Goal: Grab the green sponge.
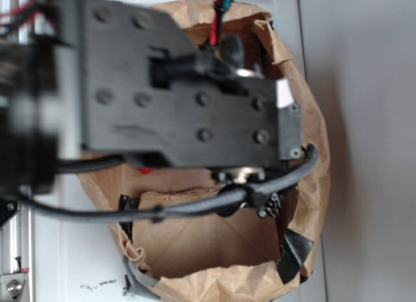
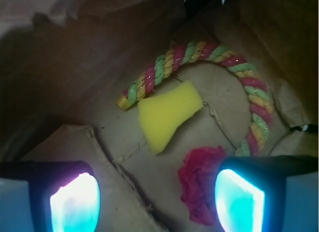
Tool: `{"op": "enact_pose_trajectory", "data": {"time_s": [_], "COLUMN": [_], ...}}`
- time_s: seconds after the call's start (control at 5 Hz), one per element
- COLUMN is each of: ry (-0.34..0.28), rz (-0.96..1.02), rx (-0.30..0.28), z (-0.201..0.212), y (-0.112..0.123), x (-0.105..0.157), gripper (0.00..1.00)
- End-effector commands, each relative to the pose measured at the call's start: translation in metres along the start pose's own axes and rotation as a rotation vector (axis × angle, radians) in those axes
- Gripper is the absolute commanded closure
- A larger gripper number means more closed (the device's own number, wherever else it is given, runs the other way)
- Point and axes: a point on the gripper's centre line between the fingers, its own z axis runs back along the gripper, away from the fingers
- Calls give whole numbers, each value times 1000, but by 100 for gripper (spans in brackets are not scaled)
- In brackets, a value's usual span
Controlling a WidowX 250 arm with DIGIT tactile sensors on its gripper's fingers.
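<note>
The gripper [image 2: 157,199] is hanging inside a brown paper bag [image 1: 305,107], its jaws standing wide apart with nothing between them. The green sponge [image 2: 167,114], which is showing as a yellow foam wedge in the wrist view, is lying flat on the bag's floor, apart from both fingertips [image 2: 75,202] and beyond them. Taking the sponge as landmark: the coloured rope [image 2: 249,87] is curving around its far side, one rope end sitting just beside the sponge's upper corner, and the red rosette [image 2: 199,184] is lying near its narrow end, close against the right fingertip.

In the exterior view the arm [image 1: 182,107] is covering most of the bag's mouth, so the sponge is hidden there.

To do this step well, the jaws are probably needing to travel toward the sponge until it sits centred between them, then descend and close across its narrower width. The risk, as I judge it, is the right finger catching the rosette or the rope being pinched along with the foam.
</note>
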Motion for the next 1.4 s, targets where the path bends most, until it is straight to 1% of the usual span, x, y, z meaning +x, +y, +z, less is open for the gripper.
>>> {"op": "enact_pose_trajectory", "data": {"time_s": [0.0,0.2,0.4,0.8,1.2], "ry": [-10,-15,-20,-28,-24], "rz": [76,42,22,-13,-63], "rx": [7,22,52,75,123], "z": [-12,-24,-40,-48,-47], "y": [12,8,13,18,21], "x": [27,31,35,36,35], "gripper": [0,0,0,0,0]}}
